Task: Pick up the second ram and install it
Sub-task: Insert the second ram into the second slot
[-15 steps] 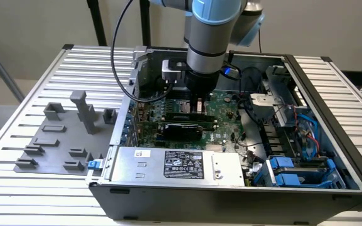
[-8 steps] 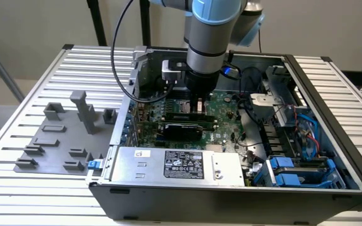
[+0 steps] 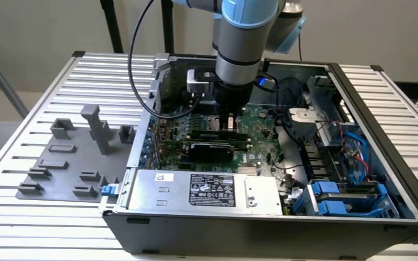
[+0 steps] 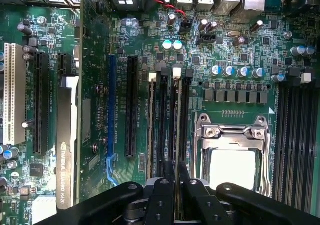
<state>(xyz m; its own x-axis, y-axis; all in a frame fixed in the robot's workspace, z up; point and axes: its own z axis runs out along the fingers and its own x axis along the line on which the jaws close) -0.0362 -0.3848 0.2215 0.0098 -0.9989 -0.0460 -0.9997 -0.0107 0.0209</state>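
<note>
The arm reaches down from above into the open computer case (image 3: 383, 163), which lies on its side on the slatted aluminium worktop (image 3: 20, 125), toward that surface's far edge and the exterior view's right. The end effector (image 4: 175, 172) hangs directly over the motherboard (image 4: 240, 45), and in the wrist view its two black fingers (image 4: 168, 171) stand close together, clamped on the second ram (image 4: 175, 130), a thin dark stick seen edge-on that runs away from the fingertips along the bank of memory slots (image 4: 161, 125). The stick sits in line with the right-hand one of two white latch clips (image 4: 176, 72) at the far end of that bank; whether it is fully seated or just resting on the slot cannot be told. Just beside the bank lies the CPU socket (image 4: 232, 150) with its metal retention frame, and beyond that a second group of long black memory slots (image 4: 295, 130). On the other side of the bank are a black expansion slot (image 4: 131, 105), a blue slot (image 4: 111, 110) and a graphics card (image 4: 67, 135) standing on edge. In the exterior view the end effector (image 3: 228, 124) is low over the middle of the board, beyond the power supply (image 3: 209, 190) that fills the case's near edge. On the worktop at the exterior view's left, right beside the case, sits a flat grey fixture plate (image 3: 63, 163) carrying several grey holder blocks (image 3: 96, 128).
</note>
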